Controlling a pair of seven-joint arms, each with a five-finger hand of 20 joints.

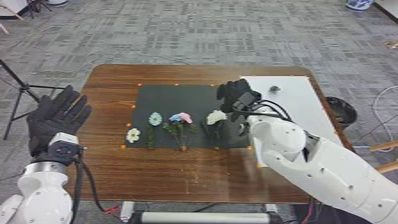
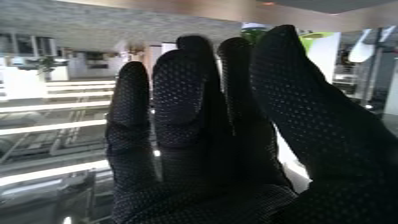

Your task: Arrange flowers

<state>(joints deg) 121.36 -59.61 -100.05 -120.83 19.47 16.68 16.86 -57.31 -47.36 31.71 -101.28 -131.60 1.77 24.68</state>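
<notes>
In the head view, my right hand is over the black mat's right edge, close to a white flower; its fingers are extended. A pink and blue bunch, a light blue flower and a small white flower lie on the black mat. A dark piece rests on the white board. My left hand is open at the table's left side. In the right wrist view, my right hand has straight fingers, with something green beyond their tips.
The brown table surrounds the mat, with small orange marks along the mat's edges. A dark bin stands on the floor to the right. A black tripod stands at the left.
</notes>
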